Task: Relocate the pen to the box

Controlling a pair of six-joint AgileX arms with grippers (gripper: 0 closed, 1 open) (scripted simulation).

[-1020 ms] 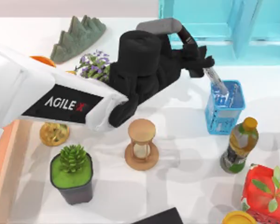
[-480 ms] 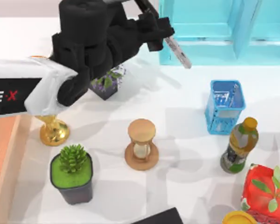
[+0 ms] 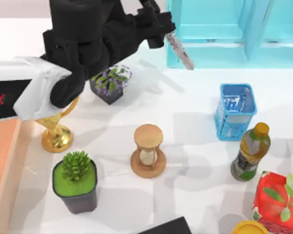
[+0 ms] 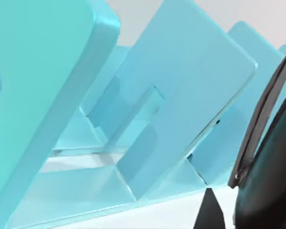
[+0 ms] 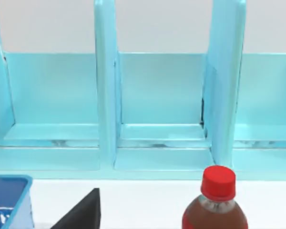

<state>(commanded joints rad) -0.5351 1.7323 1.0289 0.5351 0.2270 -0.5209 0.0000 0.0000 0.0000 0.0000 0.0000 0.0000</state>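
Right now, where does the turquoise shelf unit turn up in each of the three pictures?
Top view: the turquoise shelf unit runs along the back edge at right; the left claw holds the pen in front of it.
Left wrist view: the shelf unit looms close and tilted.
Right wrist view: it spans the back, behind the red-capped bottle.
Shared landmark: its upright dividers.

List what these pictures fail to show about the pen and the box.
- Pen, top view: its cap end is buried in the left gripper; the barrel's print is too small to read.
- Box, top view: cut off by the picture's left edge, so its extent and contents stay unknown.
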